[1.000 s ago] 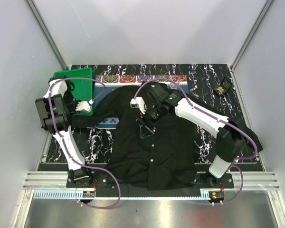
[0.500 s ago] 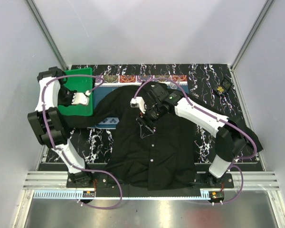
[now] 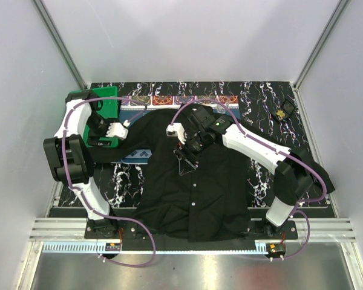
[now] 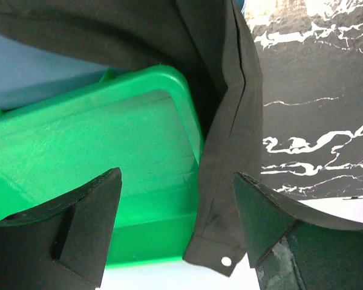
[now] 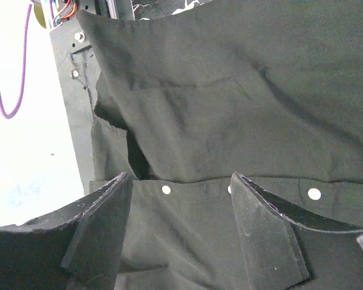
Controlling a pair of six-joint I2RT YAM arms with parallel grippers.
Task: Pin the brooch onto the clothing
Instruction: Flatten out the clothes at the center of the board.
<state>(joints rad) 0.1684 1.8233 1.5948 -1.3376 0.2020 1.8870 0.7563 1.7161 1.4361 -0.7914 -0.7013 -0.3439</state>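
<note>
Over the last second the left gripper [image 3: 122,125] had swung out over the far-left green tray [image 3: 106,96] and come back right. It ended above the tray's front edge and the sleeve cuff [image 4: 221,257] of the clothing [image 3: 193,193] — fingers spread, holding nothing. The right gripper [image 3: 184,159] had scarcely moved; it hovered over the button placket [image 5: 230,193] below the collar, fingers likewise apart and empty. The brooch [image 3: 284,112] lay on the table [image 3: 260,96] at the far right, well apart from both grippers — so, as I judged it, pinning had not begun and the brooch was yet to be fetched.
</note>
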